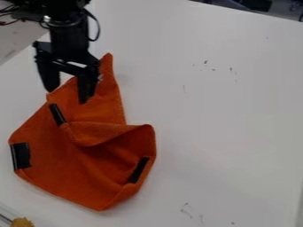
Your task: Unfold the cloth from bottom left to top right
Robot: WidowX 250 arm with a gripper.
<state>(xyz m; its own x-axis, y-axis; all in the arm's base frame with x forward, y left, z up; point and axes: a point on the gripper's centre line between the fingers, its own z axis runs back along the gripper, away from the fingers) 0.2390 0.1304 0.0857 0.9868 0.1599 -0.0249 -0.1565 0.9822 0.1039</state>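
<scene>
The gripper (67, 91) hangs at the upper left, pointing down over the upper part of the orange cloth (71, 164). Its two fingers stand apart, so it is open, and I cannot tell whether they touch the fabric. The cloth lies crumpled on the left half of the table, with a pointed corner rising behind the gripper and a raised fold across its middle right. Black strips mark it at the left edge, near the upper left and at the lower right.
The white table (219, 115) spreads out to the right of the cloth, with small dark marks on it. A yellowish object (22, 222) sits at the bottom left corner beside a clear edge.
</scene>
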